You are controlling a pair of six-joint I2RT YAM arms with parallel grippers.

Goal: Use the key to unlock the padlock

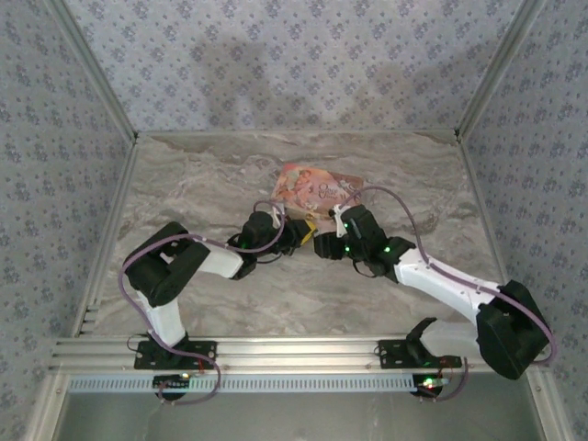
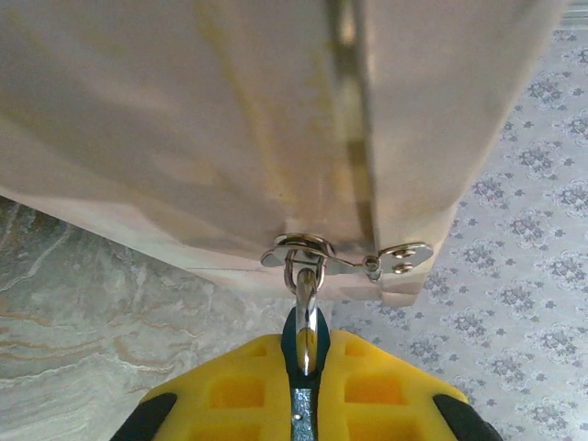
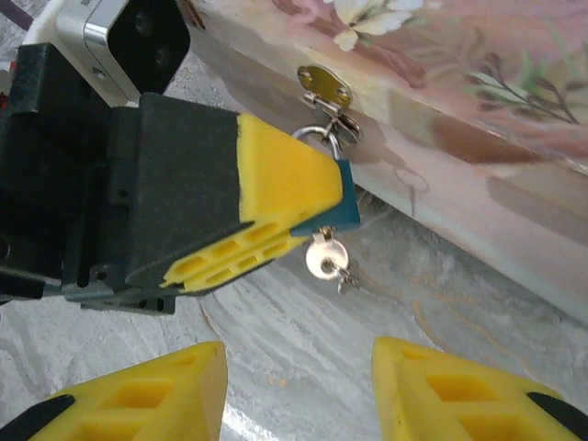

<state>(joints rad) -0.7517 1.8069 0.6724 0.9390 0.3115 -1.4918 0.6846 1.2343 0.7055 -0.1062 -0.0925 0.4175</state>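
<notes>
Marbled grey table, enclosed by walls papered in a small floral pattern.

- Pink illustrated box: lies toward the far middle of the table. A metal hasp is fixed on the side facing the arms.
- Padlock: small blue body with a silver shackle, which passes through the hasp loop. It hangs just off the box wall, above the table.
- Left gripper: clamped on the padlock. The blue body is pinched between the yellow pads, and only its end and the shackle stick out toward the box.
- Key: silver, hanging from the underside of the padlock, just below the left gripper's pads, with a small ring attached.
- Right gripper: jaws partly open with nothing between them. It faces the key and padlock from nearby and touches neither.
</notes>
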